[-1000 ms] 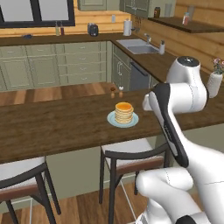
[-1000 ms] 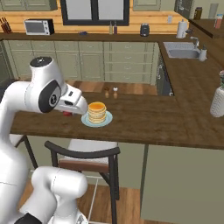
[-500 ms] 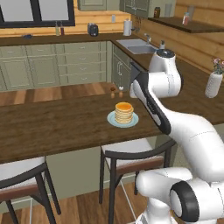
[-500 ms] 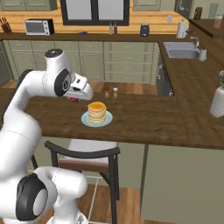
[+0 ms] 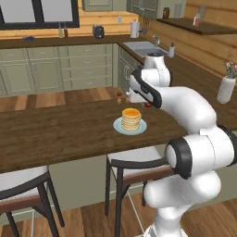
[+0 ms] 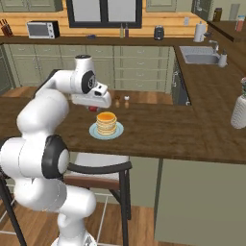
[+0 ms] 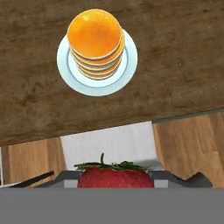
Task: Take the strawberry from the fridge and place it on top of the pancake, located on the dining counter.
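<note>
- Kitchen with pale green cabinets and wood walls; a dark wood counter [image 5: 55,132] runs across the front, with stools below it.
- Strawberry [image 7: 115,176] sits clamped between the jaws of the gripper [image 7: 115,179], green leaves up in the hand view; it shows as a red spot under the hand in the left base view [image 5: 147,104] and the right base view [image 6: 92,109].
- It hangs in front of the counter's near edge, short of the pancake, not over it.
- Pancake [image 5: 131,118] stack stands on a light blue plate [image 5: 117,126] on the counter; nothing else lies on the plate, and the top pancake is bare.
- Two small shakers [image 6: 121,101] stand on the counter behind the plate.
- White vase [image 6: 239,109] with flowers stands at the counter's right end.
- Sink [image 6: 201,58] lies in the back worktop, and a microwave [image 6: 42,30] sits far left.
</note>
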Available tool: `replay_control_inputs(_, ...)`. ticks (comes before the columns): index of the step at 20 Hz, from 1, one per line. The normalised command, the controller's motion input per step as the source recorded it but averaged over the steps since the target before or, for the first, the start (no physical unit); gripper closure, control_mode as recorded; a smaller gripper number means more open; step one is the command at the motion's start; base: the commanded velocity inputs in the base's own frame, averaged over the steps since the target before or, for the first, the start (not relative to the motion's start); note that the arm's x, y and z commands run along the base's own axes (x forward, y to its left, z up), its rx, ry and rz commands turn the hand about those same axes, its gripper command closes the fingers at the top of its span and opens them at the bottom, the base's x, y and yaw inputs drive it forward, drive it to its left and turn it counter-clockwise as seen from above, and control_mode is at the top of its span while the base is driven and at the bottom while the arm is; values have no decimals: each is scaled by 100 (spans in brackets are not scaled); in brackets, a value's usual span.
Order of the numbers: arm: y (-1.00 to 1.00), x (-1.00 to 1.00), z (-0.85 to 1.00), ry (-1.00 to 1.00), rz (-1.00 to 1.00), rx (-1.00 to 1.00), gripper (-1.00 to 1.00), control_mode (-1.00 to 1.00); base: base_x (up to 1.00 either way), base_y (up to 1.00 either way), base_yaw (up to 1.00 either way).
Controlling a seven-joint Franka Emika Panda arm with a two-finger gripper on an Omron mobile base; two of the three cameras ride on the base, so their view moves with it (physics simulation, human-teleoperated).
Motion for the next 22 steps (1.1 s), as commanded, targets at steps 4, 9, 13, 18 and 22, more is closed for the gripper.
replay_control_inputs(4, 0, 97, -28, 8, 1, 2, 100, -100, 0, 0, 0)
replay_control_inputs(9, 1, 64, -33, -3, 0, 1, 100, -100, 0, 0, 0)
replay_control_inputs(13, 13, 15, -60, -5, 0, 0, 100, -100, 0, 0, 0)
replay_control_inputs(18, 5, 6, -56, -14, 0, 0, 100, -100, 0, 0, 0)
replay_control_inputs(22, -1, 26, -38, -8, 0, 2, 100, -100, 0, 0, 0)
